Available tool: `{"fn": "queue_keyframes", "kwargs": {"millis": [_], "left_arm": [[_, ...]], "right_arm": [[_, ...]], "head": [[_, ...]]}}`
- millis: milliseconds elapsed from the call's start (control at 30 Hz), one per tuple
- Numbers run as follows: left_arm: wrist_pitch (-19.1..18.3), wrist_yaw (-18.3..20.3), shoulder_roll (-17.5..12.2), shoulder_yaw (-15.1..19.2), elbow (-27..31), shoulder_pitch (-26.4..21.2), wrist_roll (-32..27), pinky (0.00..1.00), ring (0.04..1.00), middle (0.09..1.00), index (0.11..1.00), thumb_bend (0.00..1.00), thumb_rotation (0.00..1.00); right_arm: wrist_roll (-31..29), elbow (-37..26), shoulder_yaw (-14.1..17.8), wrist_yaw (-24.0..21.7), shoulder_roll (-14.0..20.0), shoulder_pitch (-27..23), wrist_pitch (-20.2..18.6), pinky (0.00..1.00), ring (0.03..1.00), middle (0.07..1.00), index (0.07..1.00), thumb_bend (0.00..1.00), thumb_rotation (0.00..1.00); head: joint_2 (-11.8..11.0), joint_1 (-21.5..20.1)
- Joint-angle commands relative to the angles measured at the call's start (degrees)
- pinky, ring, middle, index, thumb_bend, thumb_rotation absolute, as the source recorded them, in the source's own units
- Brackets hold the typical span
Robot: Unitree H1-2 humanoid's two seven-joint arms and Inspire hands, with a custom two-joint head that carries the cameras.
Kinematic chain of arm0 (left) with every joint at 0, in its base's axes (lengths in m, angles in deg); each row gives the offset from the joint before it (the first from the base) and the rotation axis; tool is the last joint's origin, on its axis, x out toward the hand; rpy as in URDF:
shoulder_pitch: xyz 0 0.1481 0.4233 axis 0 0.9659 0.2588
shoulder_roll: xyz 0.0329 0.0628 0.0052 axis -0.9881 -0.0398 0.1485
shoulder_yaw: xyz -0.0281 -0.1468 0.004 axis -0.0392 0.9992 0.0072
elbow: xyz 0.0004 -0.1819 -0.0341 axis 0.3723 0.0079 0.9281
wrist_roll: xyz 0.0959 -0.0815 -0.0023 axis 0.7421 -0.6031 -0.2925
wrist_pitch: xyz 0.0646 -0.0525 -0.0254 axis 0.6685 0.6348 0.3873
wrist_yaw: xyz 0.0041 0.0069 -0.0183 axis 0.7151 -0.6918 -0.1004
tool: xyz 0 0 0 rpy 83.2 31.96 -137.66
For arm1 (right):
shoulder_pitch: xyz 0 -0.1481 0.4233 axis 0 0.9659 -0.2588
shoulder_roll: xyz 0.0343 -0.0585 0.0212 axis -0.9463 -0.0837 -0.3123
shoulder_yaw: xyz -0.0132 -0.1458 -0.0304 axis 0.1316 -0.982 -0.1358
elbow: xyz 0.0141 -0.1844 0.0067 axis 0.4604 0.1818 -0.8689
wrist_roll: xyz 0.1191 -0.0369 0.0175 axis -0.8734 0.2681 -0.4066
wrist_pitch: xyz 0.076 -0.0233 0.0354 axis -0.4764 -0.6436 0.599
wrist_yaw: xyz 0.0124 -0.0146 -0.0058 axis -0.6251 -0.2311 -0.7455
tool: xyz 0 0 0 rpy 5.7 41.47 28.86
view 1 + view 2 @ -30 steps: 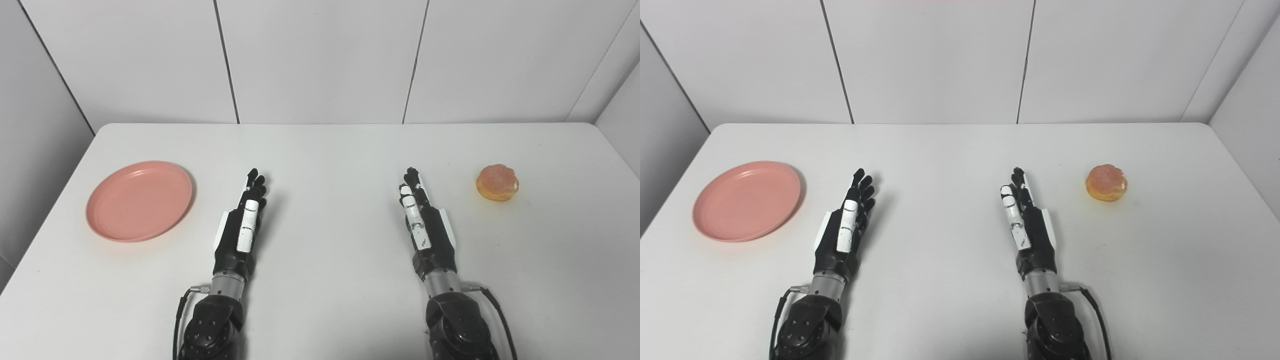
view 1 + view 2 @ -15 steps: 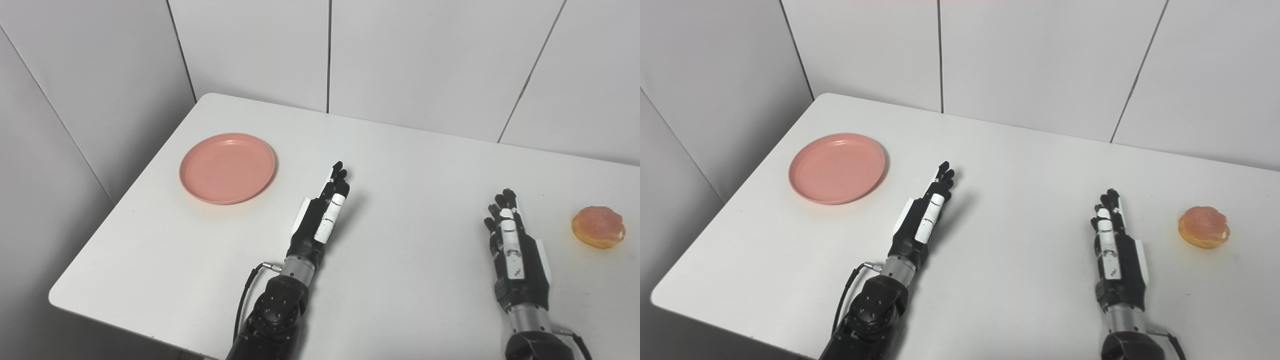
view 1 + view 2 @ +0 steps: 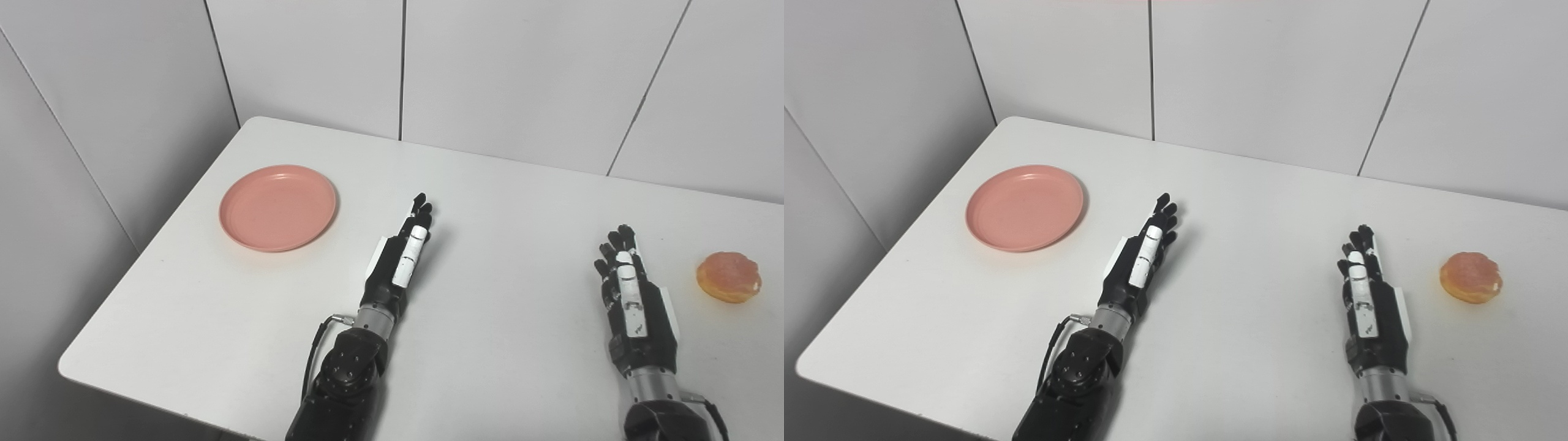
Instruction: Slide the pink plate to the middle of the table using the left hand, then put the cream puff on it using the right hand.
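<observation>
Each robot hand, left (image 3: 401, 257) and right (image 3: 631, 294), seemingly lies flat, fingers extended, holding nothing.

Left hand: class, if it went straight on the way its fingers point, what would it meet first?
Nothing on the table, it seems. The left hand points up-right, passing right of the pink plate; bare table leads to the wall.

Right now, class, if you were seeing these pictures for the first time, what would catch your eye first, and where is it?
The pink plate stands out, empty near the table's far left corner. Next comes the cream puff, alone at the right side. Between them the left hand and right hand lie open, touching neither.
</observation>
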Motion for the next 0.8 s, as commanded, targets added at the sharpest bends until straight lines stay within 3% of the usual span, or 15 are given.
{"fn": "queue_keyframes", "kwargs": {"millis": [0,133,400,633,767], "left_arm": [[3.5,0.5,-1.5,1.9,-0.3,-2.4,-2.2,1.00,1.000,1.000,1.000,0.77,1.00],[3.0,1.5,-3.4,4.6,0.5,-4.2,-5.7,1.00,0.989,0.988,0.982,0.79,1.00],[1.0,-2.4,-6.2,8.8,4.6,-5.7,-4.6,0.92,0.891,0.882,0.873,0.84,1.00],[3.0,-4.7,-8.1,13.3,4.9,-7.5,-5.5,0.84,0.805,0.805,0.800,0.85,1.00],[3.4,-5.3,-9.3,15.6,4.2,-8.3,-6.7,0.84,0.790,0.786,0.783,0.85,1.00]], "right_arm": [[0.3,2.0,0.4,0.2,-0.1,1.8,2.1,1.00,1.000,1.000,1.000,0.50,0.85],[0.8,1.2,0.4,0.8,-0.6,2.0,1.2,1.00,1.000,1.000,0.999,0.50,0.87],[0.7,1.8,0.6,1.0,-1.2,1.7,2.0,1.00,1.000,1.000,0.994,0.49,0.85],[1.0,2.8,0.9,1.1,-1.5,1.4,2.7,1.00,1.000,1.000,0.995,0.54,0.83],[0.9,2.6,0.9,0.9,-1.4,1.5,2.6,1.00,1.000,1.000,1.000,0.51,0.84]], "head": [[-0.1,-0.1],[-0.1,-0.2],[-0.4,-0.5],[-0.8,-0.5],[-0.8,-0.5]]}}
